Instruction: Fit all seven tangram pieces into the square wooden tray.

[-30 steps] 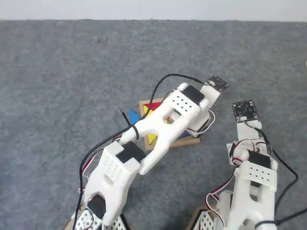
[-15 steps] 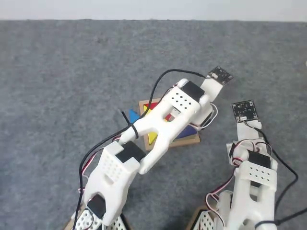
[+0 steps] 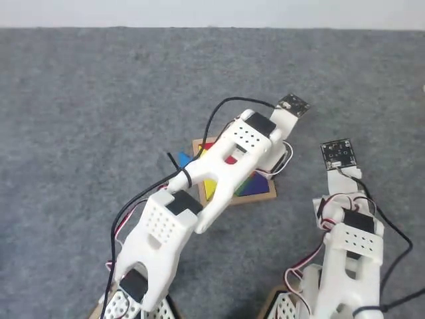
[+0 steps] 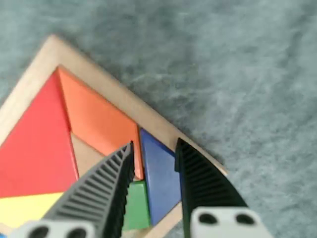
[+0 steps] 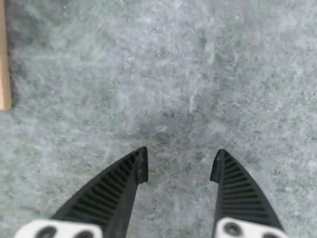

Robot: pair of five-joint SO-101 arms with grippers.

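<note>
The square wooden tray (image 4: 109,93) holds a red triangle (image 4: 34,134), an orange piece (image 4: 99,119), a blue triangle (image 4: 158,178), a green piece (image 4: 136,208) and a yellow piece (image 4: 29,210). A small bare wooden gap (image 4: 89,156) lies between the red and orange pieces. My left gripper (image 4: 153,151) hangs open just above the blue triangle, holding nothing. In the high view the left arm (image 3: 246,143) covers most of the tray (image 3: 262,196). My right gripper (image 5: 181,161) is open over bare carpet beside the tray's edge (image 5: 4,59).
Another blue piece (image 3: 183,159) pokes out at the tray's left edge, half hidden by the left arm and its black cable. The right arm (image 3: 348,239) stands to the right of the tray. Grey carpet lies all around.
The left arm's wrist has sunk and swung a little left, uncovering the blue piece in the tray's near right corner. The right arm has kept still.
</note>
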